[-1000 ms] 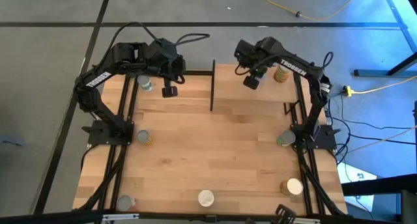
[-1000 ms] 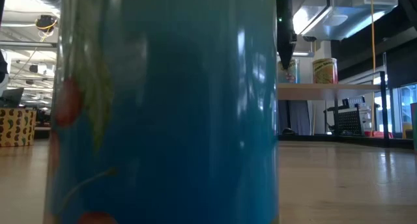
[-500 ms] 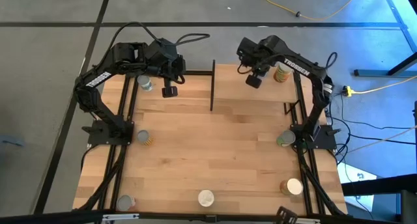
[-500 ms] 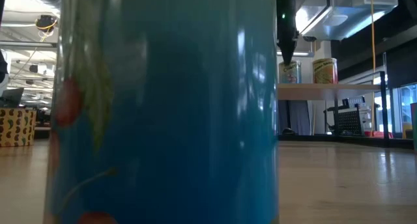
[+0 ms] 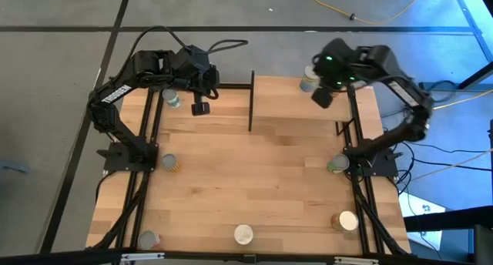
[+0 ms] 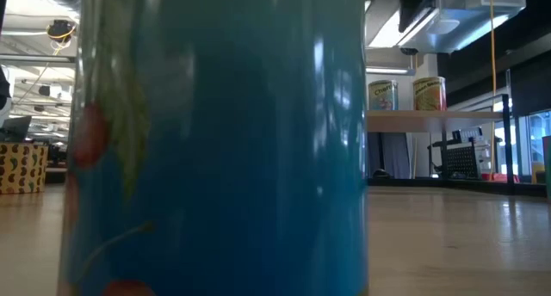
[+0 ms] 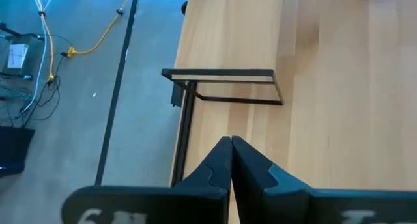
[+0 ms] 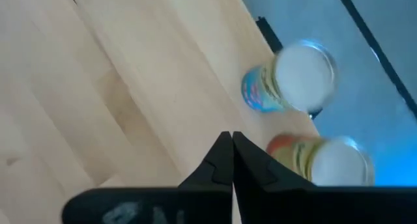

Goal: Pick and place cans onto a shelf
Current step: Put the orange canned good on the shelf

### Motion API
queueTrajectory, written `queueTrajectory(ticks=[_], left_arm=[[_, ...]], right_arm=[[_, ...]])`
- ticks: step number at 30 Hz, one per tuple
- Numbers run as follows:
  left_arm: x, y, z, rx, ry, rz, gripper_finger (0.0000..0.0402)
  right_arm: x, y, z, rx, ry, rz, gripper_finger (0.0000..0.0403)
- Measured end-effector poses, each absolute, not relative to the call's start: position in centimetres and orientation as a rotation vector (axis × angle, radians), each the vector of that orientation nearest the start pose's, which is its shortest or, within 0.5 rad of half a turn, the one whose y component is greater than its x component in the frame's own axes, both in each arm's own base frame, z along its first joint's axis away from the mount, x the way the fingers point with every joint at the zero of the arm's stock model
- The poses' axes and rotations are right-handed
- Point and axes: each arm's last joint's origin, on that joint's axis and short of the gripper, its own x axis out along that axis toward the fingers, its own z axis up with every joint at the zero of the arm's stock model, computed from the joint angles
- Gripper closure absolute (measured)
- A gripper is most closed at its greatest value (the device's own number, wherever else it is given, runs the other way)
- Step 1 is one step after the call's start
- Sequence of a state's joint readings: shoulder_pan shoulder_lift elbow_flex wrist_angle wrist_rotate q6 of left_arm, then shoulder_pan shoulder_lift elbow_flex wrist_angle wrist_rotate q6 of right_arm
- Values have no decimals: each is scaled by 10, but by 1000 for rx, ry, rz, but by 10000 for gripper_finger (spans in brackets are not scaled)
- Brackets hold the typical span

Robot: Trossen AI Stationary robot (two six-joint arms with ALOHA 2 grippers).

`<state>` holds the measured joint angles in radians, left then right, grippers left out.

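- High view: the right gripper (image 5: 323,96) is hanging over the far right part of the shelf (image 5: 308,103), a raised board of pale, straight-grained wood edged by thin black metal posts. Its dark fingers are pressed together and carrying nothing. A small round can (image 5: 309,81) is standing on the shelf's far edge just beside it. The left gripper (image 5: 199,108) is waiting over the far left of the table (image 5: 246,180), near another can (image 5: 171,100) by the left frame. More cans are standing on the tabletop: one (image 5: 169,163) at the left arm's base, a green one (image 5: 337,166) at the right arm's base, and three along the near edge (image 5: 147,239), (image 5: 243,234), (image 5: 343,220), their flat lids showing pale and shiny.
- Low view: a smooth, glossy blue can (image 6: 215,141) with red and green label marks is filling most of the picture. Beyond it, two yellow-labelled cans (image 6: 382,95), (image 6: 429,94) are standing upright side by side on the thin wooden shelf board (image 6: 430,117).
- Left wrist view: the left gripper's (image 7: 230,146) two matte black fingers are meeting tip to tip, empty, above light wood and a black metal bracket (image 7: 221,87).
- Right wrist view: the right gripper's (image 8: 229,140) fingers are likewise closed on nothing. Past them, two cylindrical cans with pale round lids are standing near each other at the board's edge, one (image 8: 290,81) with a blue and yellow label, the other (image 8: 322,160) yellow and orange.
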<state>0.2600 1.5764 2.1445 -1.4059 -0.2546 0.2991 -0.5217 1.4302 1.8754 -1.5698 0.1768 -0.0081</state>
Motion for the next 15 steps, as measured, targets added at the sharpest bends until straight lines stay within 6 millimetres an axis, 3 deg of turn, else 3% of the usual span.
queueTrajectory(ticks=[7,15], left_arm=[[249,73,479,272,910,330,402],[249,73,479,288,913,323,402]], right_arm=[[148,-92,418,303,1130,-707,402],[139,-103,379,410,1186,-801,402]])
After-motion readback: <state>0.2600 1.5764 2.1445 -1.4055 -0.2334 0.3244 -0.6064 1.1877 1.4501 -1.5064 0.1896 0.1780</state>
